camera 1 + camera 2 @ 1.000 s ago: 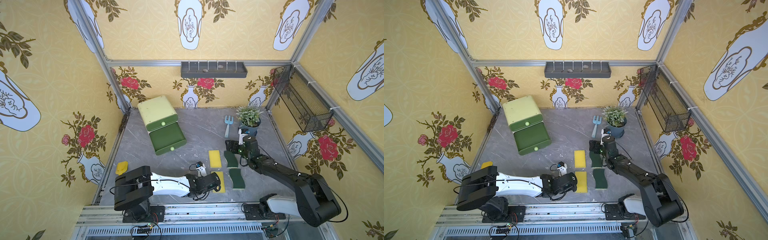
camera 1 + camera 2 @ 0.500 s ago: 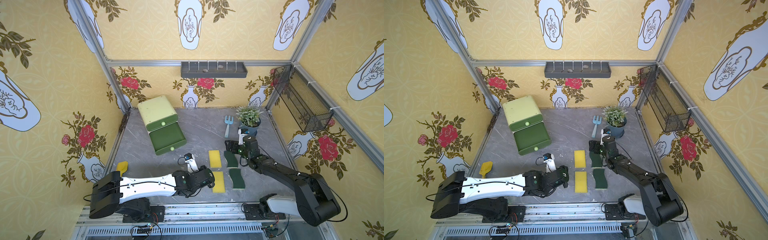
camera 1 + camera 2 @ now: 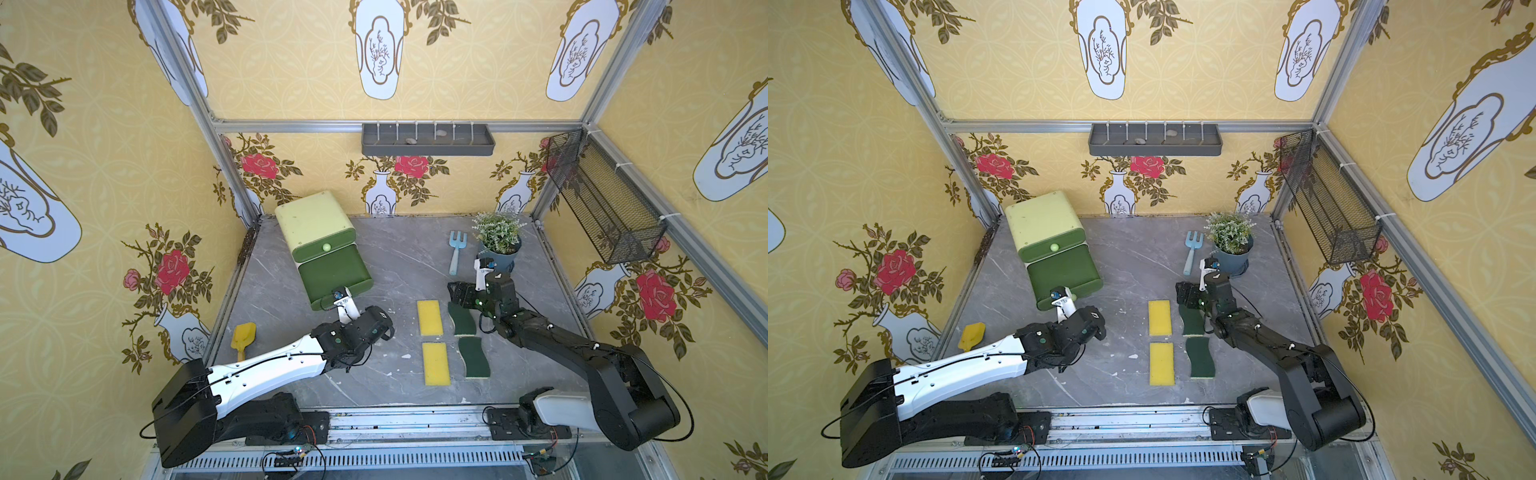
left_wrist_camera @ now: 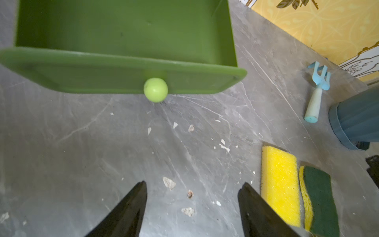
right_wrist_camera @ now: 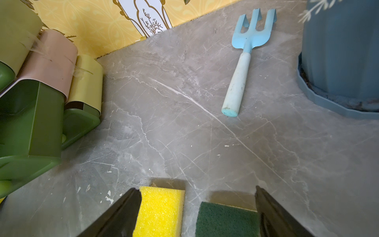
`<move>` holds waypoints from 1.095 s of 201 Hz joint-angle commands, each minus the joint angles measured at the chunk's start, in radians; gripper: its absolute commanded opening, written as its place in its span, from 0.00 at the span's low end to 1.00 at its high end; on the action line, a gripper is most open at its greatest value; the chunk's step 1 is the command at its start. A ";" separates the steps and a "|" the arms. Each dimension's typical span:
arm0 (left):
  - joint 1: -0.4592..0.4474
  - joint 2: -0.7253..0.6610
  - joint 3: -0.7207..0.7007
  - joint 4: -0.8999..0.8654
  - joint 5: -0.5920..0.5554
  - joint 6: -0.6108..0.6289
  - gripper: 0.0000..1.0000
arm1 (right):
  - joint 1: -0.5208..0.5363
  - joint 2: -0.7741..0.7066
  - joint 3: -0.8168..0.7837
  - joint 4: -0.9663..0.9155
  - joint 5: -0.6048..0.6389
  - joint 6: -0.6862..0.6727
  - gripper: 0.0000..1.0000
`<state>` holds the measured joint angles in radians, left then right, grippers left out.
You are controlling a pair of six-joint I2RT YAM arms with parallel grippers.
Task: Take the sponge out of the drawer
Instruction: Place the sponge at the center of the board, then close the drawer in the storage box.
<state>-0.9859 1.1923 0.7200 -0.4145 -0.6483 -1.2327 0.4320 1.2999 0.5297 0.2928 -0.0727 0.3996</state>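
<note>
The green cabinet's lower drawer stands pulled out; the part of its inside seen in the left wrist view is bare behind its front and knob. Two yellow sponges and two green-topped sponges lie on the table. My left gripper is open and empty, between drawer and sponges. My right gripper hangs open over the far yellow sponge and the far green one.
A blue toy fork and a potted plant stand at the back right. A yellow scoop lies near the left wall. A grey shelf and a wire basket hang on the walls.
My left gripper has opened, left the near yellow sponge on the table, and moved left and back toward the drawer. The right arm has not moved.
</note>
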 commanded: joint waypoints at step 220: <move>0.398 0.180 0.002 0.410 0.156 0.417 0.77 | 0.001 0.010 0.017 0.020 0.012 -0.007 0.89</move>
<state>-0.5961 1.3781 0.7143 -0.0486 -0.4755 -0.8463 0.4320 1.3125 0.5396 0.2886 -0.0689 0.3988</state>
